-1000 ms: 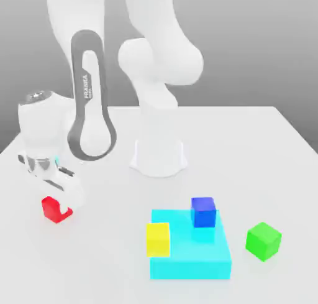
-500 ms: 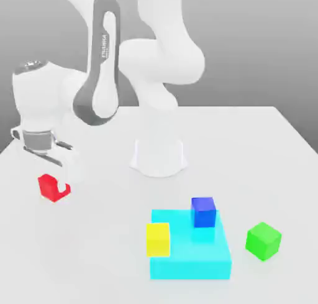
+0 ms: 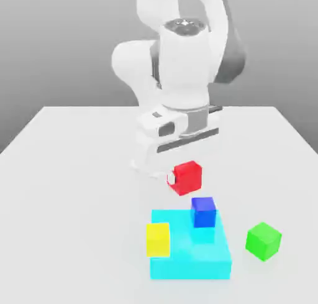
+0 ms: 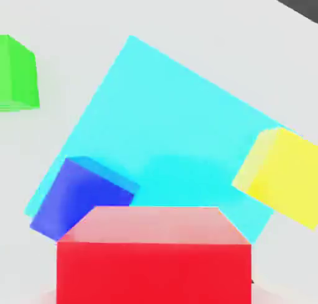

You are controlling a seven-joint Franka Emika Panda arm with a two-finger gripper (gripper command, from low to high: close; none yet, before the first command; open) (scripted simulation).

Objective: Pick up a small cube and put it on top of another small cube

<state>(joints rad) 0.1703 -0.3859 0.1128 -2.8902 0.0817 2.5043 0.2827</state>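
The small red cube (image 3: 188, 176) hangs in the air in front of the arm's white base, and my gripper (image 3: 184, 178) is shut on it. One white fingertip (image 3: 169, 179) shows against the cube's side towards the exterior view's left. Just below and slightly right of it, a blue cube (image 3: 203, 211) stands on a flat cyan slab (image 3: 195, 259). In the hand view the red cube (image 4: 155, 259) is close up, with the blue cube (image 4: 81, 197) and the cyan slab (image 4: 174, 128) beyond it.
A yellow cube (image 3: 158, 239) sits at the slab's edge on the exterior view's left, and a green cube (image 3: 263, 240) lies on the white table (image 3: 74, 172) right of the slab. The hand view also has the yellow cube (image 4: 282, 175) and green cube (image 4: 17, 73).
The arm has swung from the exterior view's left to the middle, carrying the red cube up off the table to a spot above the slab's far side.
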